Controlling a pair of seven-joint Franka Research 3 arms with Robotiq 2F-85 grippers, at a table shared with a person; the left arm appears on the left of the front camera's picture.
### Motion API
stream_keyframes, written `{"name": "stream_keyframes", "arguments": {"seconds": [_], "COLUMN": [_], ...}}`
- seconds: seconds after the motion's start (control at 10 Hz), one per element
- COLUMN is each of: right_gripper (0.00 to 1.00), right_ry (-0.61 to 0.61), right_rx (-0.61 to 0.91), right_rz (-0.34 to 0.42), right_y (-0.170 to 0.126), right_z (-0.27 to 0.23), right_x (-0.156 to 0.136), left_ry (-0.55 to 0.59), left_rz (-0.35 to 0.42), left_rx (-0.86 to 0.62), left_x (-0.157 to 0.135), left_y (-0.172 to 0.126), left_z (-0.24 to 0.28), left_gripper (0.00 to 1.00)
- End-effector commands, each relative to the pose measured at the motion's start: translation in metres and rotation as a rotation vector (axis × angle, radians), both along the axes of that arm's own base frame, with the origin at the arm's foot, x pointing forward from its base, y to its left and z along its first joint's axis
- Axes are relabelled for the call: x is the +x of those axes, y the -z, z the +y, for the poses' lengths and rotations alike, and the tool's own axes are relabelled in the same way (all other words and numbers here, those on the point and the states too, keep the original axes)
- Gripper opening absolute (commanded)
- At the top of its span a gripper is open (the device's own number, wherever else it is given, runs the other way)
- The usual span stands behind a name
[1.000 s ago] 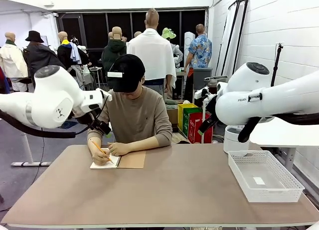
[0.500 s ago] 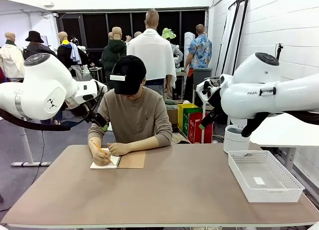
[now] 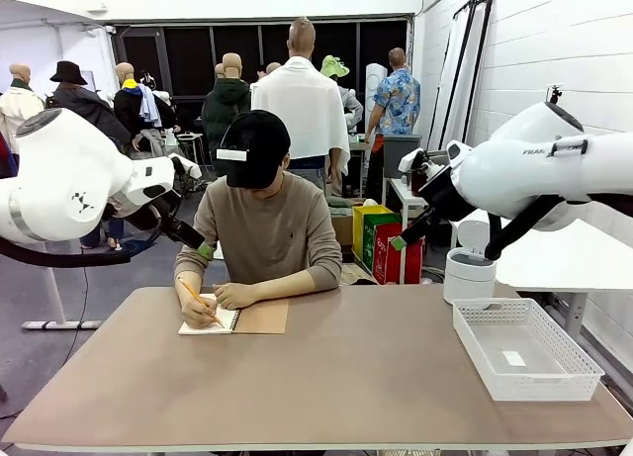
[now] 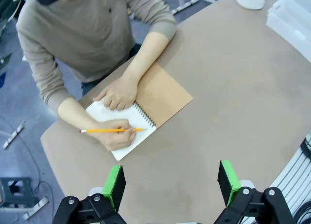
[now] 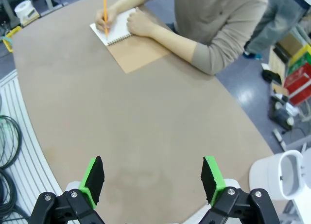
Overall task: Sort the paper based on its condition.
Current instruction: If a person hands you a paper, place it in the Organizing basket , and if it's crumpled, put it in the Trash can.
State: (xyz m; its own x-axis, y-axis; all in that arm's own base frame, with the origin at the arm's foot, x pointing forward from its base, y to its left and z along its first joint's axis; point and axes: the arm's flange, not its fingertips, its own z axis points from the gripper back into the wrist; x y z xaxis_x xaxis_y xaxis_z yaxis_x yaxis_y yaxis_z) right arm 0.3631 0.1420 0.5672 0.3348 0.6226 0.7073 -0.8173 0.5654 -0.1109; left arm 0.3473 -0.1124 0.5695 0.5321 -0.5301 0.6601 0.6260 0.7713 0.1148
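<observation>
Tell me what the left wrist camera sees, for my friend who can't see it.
A person leans over a brown table, writing with a yellow pencil in an open spiral notebook. The left gripper hangs open and empty over the table, its two green pads apart.

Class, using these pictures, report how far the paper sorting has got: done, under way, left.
Done: no sheet looks sorted yet. In hand: the person's hand writes in the notebook with a pencil. Left: all the sorting; the left gripper and right gripper hang open above the table, empty.
</observation>
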Motion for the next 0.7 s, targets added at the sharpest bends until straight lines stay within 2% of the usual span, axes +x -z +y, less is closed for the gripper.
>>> {"name": "stream_keyframes", "arguments": {"seconds": [0.0, 0.2, 0.4, 0.5, 0.6], "right_gripper": [1.0, 1.0, 1.0, 1.0, 1.0], "right_ry": [-0.066, -0.073, -0.042, -0.039, -0.039], "right_rx": [0.044, 0.054, 0.024, 0.032, 0.032], "right_rz": [0.004, 0.001, -0.004, -0.001, -0.001], "right_y": [0.002, 0.003, 0.005, 0.003, 0.003], "right_z": [-0.004, -0.003, 0.003, -0.003, -0.003], "right_x": [0.008, 0.011, 0.011, 0.003, 0.003], "left_ry": [0.091, 0.116, 0.037, 0.081, 0.081], "left_rz": [-0.024, -0.04, -0.083, -0.029, -0.029], "left_rx": [-0.076, -0.11, -0.07, -0.077, -0.077], "left_x": [-0.006, -0.013, -0.016, -0.009, -0.009], "left_y": [0.006, 0.008, 0.009, -0.003, -0.003], "left_z": [0.007, 0.009, 0.006, 0.003, 0.003], "left_gripper": [1.0, 1.0, 1.0, 1.0, 1.0]}}
